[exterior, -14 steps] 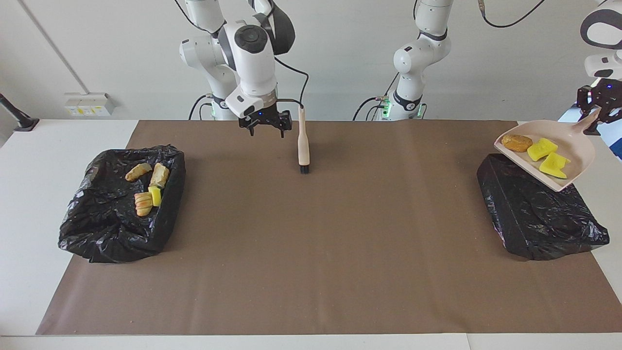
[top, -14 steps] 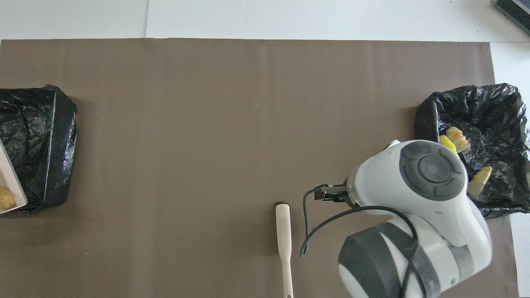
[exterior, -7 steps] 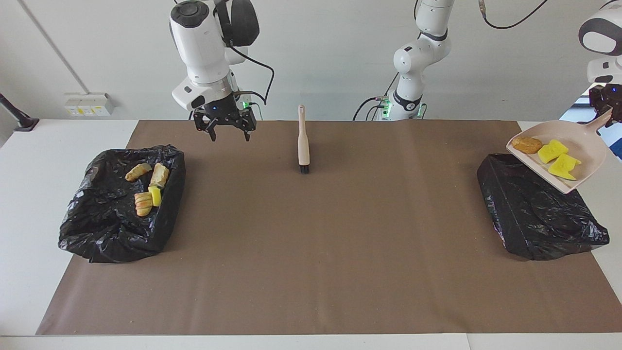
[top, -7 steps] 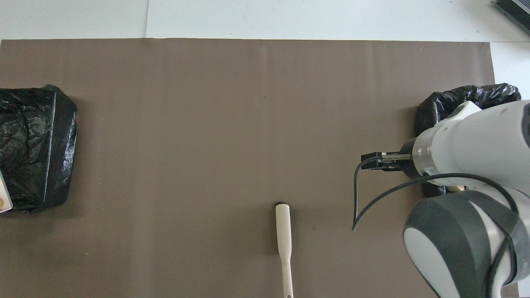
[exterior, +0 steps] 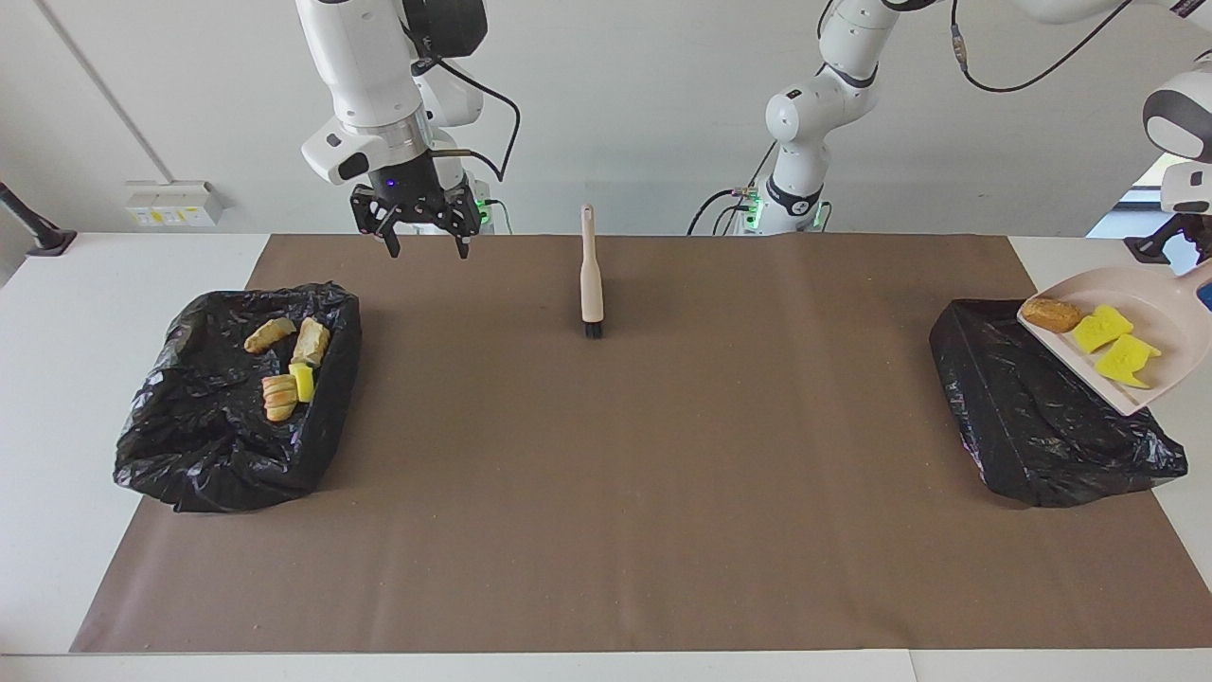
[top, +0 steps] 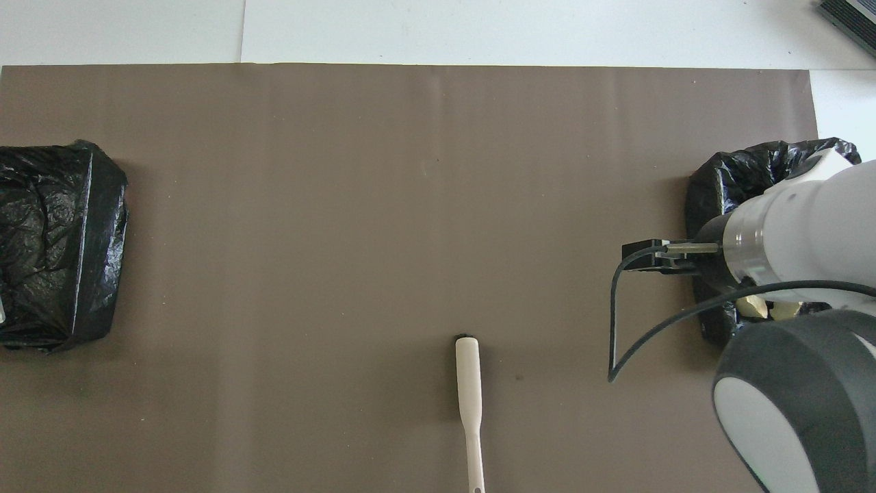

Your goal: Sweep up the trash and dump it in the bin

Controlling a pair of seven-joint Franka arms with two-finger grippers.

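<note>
Trash (exterior: pixel 1098 331) rides in the dustpan (exterior: pixel 1160 313) we see over the bin (exterior: pixel 1042 417) at the bench's left-arm end, left gripper (exterior: pixel 1195 248) clamping its handle. Right gripper (exterior: pixel 423 239) hangs wide, empty. No writing readable.

**Table layout, both views**

Facing view: brush (exterior: pixel 591 279) upper centre on the mat (exterior: pixel 625 474). Bin (exterior: pixel 237 388) at frame left holds four scraps (exterior: pixel 289 365). Second bin (exterior: pixel 1042 407) at frame right; dustpan (exterior: pixel 1122 336) above its upper right edge, three scraps (exterior: pixel 1089 327) in it. Right gripper (exterior: pixel 423 232) upper left of centre. Overhead view: bins swapped, brush (top: pixel 469 383) bottom centre.
</note>
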